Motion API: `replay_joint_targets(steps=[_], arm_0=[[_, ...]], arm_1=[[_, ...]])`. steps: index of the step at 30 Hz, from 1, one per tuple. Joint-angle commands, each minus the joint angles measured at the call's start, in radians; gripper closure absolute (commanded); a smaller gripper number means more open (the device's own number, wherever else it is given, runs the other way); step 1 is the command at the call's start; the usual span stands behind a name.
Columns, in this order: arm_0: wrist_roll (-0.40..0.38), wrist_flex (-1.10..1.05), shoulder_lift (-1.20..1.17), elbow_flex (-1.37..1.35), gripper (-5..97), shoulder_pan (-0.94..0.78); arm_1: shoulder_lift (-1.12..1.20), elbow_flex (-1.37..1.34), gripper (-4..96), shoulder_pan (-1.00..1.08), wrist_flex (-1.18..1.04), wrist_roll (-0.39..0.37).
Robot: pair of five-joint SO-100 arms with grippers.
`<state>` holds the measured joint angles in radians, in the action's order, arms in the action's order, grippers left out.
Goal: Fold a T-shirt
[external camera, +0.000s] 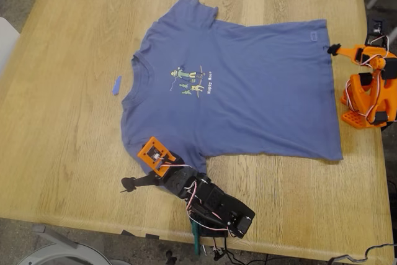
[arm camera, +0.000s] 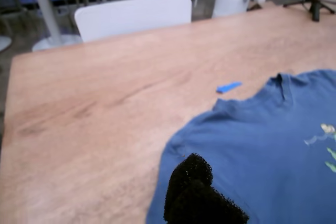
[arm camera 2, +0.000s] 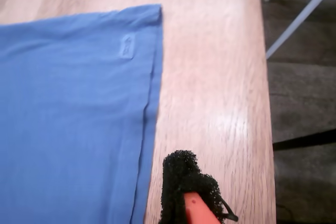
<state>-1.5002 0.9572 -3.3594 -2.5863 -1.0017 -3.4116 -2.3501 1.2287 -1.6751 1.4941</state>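
The slate-blue T-shirt point(external camera: 248, 97) lies flat and spread out on the wooden table point(external camera: 74, 153). Its collar is toward the exterior view's left and its hem toward the right. My first gripper point(external camera: 128, 184) rests low by the near sleeve; in the first wrist view its black foam pads point(arm camera: 191, 187) sit together over the T-shirt's point(arm camera: 262, 156) sleeve edge, holding nothing. My second gripper point(external camera: 334, 48) is by the hem's far corner, just off the cloth. In the second wrist view its foam tip point(arm camera 2: 184, 179) hangs over bare wood beside the T-shirt's point(arm camera 2: 73, 103) hem, shut and empty.
A small blue strip point(external camera: 116, 85) point(arm camera: 229, 86) lies on the wood left of the collar in the exterior view. The table's right edge point(external camera: 381, 172) runs close behind the second arm. White chairs point(arm camera: 134, 14) stand beyond the table's far side.
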Motion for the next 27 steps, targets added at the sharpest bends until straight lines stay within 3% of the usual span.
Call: replay_joint_targets(steps=[1, 13, 27], arm_0=[[-0.009, 0.063, 0.067, 0.201, 40, 0.031], [-0.011, 0.267, 0.305, 0.54, 39, 0.146], [-0.009, 0.626, 0.543, 0.884, 38, 0.308]], arm_1=[[0.018, 0.08, 41.0, -0.052, -0.02, 0.018], [0.241, 0.285, 42.6, -0.308, -0.025, 0.044], [0.612, 0.523, 47.2, -0.752, -0.026, 0.061]])
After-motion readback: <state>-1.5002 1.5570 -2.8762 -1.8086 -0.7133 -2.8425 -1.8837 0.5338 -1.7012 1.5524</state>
